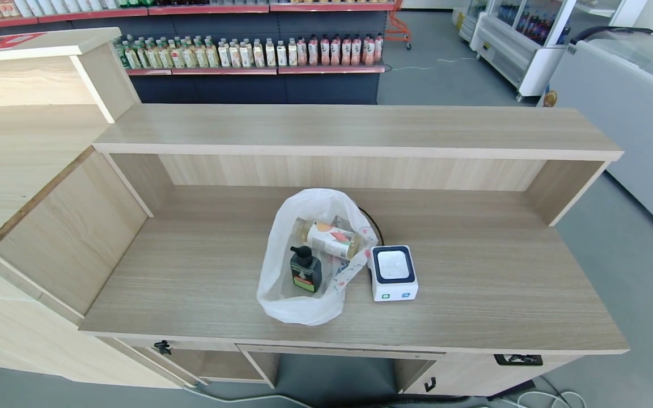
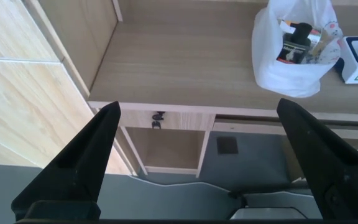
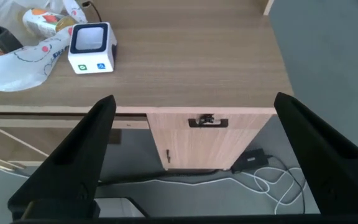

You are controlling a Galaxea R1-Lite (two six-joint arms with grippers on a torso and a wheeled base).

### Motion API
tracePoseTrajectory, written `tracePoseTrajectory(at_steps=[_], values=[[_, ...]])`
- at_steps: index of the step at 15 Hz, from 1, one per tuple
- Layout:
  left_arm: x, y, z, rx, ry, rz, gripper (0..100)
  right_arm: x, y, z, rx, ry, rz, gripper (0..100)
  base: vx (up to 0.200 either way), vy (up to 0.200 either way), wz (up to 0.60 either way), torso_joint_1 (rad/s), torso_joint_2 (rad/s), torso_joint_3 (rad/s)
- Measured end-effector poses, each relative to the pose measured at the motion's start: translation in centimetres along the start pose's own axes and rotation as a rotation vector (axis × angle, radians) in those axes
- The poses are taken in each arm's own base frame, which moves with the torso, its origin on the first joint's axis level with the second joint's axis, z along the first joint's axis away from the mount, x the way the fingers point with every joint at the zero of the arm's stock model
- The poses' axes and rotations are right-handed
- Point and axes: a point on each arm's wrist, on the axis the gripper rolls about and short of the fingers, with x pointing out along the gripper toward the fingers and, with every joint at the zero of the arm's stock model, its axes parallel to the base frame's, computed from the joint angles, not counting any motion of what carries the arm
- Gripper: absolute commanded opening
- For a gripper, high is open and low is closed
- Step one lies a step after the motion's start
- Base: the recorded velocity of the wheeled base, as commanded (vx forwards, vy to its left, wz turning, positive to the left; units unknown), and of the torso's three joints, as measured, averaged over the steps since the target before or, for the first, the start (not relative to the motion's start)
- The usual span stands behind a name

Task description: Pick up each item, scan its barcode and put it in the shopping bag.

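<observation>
Judged done or nearly so: on the counter point(image 1: 474, 272), shopping bag point(image 1: 298, 313) open at the middle, scanner point(image 1: 393, 272) just beside it to the right, and already inside the bag a drink bottle point(image 1: 329, 239) lying on its side and a dark pump bottle point(image 1: 305, 271) upright. Left end effector point(image 2: 197, 106) and right end effector point(image 3: 194, 98) both spread wide, empty, held off the counter's front edge. Cannot tell whether either item was scanned.

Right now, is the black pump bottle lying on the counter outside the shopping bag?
No, the black pump bottle stands upright inside the shopping bag, next to a labelled drink bottle that lies on its side.
</observation>
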Motion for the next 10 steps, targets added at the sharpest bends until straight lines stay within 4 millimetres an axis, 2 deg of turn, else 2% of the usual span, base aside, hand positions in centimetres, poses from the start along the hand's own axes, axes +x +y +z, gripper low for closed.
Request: tracePoseTrajectory(at_steps=[5, 8, 9, 10], values=[[-0.01, 0.0, -0.01, 0.0, 0.0, -0.001, 100, 0.01, 0.0, 0.0, 0.003, 0.001, -0.001, 100, 0.2, 0.0, 0.0, 0.004, 0.0, 0.003], [-0.02, 0.0, -0.01, -0.003, -0.002, 0.0, 100, 0.01, 0.0, 0.0, 0.002, 0.001, 0.0, 100, 0.0, 0.0, 0.0, 0.0, 0.0, 0.0], [-0.02, 0.0, -0.01, -0.004, -0.002, 0.0, 100, 0.01, 0.0, 0.0, 0.0, 0.001, 0.0, 0, 0.0, 0.0, 0.0, 0.0, 0.0, 0.0], [-0.02, 0.0, 0.0, -0.004, -0.003, 0.0, 100, 0.01, 0.0, 0.0, -0.004, 0.001, 0.0, 0, 0.0, 0.0, 0.0, 0.0, 0.0, 0.0]])
